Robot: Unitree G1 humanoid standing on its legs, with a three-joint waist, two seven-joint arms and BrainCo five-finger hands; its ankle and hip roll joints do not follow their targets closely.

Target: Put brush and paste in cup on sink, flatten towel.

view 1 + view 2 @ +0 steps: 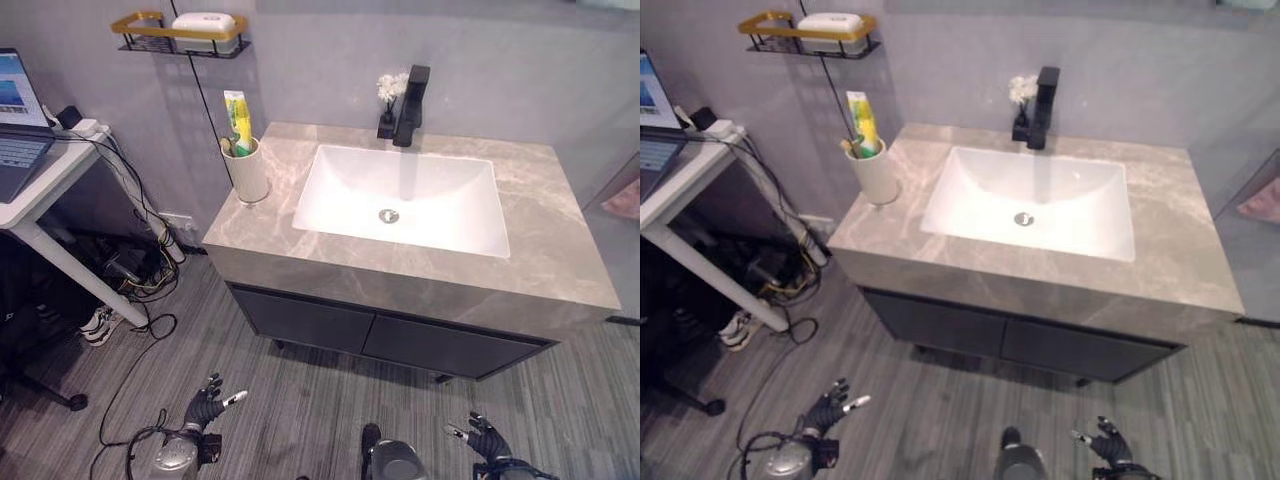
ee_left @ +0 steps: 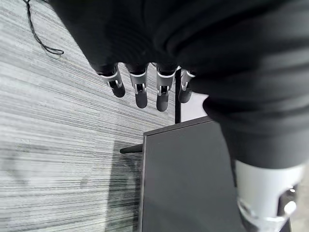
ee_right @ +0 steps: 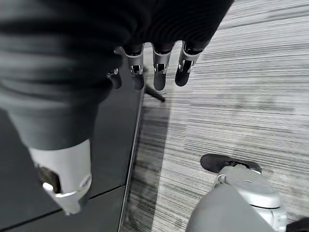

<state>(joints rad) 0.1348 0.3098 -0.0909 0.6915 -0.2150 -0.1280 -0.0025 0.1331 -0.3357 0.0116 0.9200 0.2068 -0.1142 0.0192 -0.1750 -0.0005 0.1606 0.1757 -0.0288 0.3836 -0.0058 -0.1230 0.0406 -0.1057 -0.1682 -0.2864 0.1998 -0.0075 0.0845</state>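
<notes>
Toothpaste tube (image 1: 237, 122) and brush (image 1: 227, 147) already stand in cup (image 1: 248, 172) on sink surface (image 1: 262, 222). Pink towel seen at right edge. Left hand (image 1: 206, 404), right hand (image 1: 484, 439) hang low, fingers relaxed, empty. Judgement: check towel before reaching.

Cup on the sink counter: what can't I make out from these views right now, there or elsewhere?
- Cup: its inside is hidden by its own wall in the eye views; the toothpaste tube stands out, but the brush beside it is too small to confirm.
- Towel: cannot be made out on the counter.
- Shelf: white item on it is too small to identify.
</notes>
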